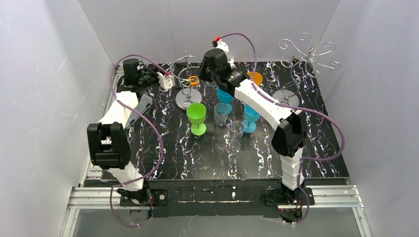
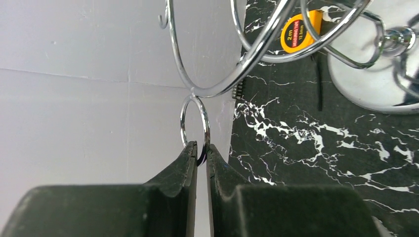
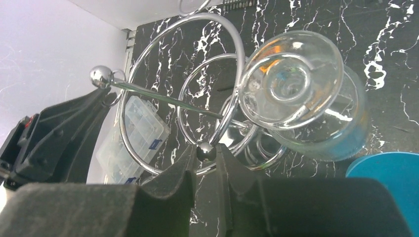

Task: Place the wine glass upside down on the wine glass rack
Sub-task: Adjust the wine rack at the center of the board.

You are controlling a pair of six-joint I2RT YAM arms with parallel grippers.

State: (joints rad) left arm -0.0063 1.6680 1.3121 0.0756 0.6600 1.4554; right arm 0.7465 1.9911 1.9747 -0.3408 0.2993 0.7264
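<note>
Left gripper (image 2: pixel 201 150) and right gripper (image 3: pixel 206 155) meet at the loop stand (image 1: pixel 188 98), green cup (image 1: pixel 196 114) nearby. We find the left closed on its small ring (image 2: pixel 181 123) and the right on its ball knob (image 3: pixel 206 150). Clear wine glass (image 3: pixel 291 81) is just beside, wine glass rack (image 1: pixel 310 55) well apart.

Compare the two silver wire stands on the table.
The wine glass rack is taller, with curled scroll arms; the shorter stand has round loop rings. The rack stands far right, untouched; the shorter stand sits left of centre, gripped by the left end effector and right end effector. Both are silver wire on round bases.
</note>
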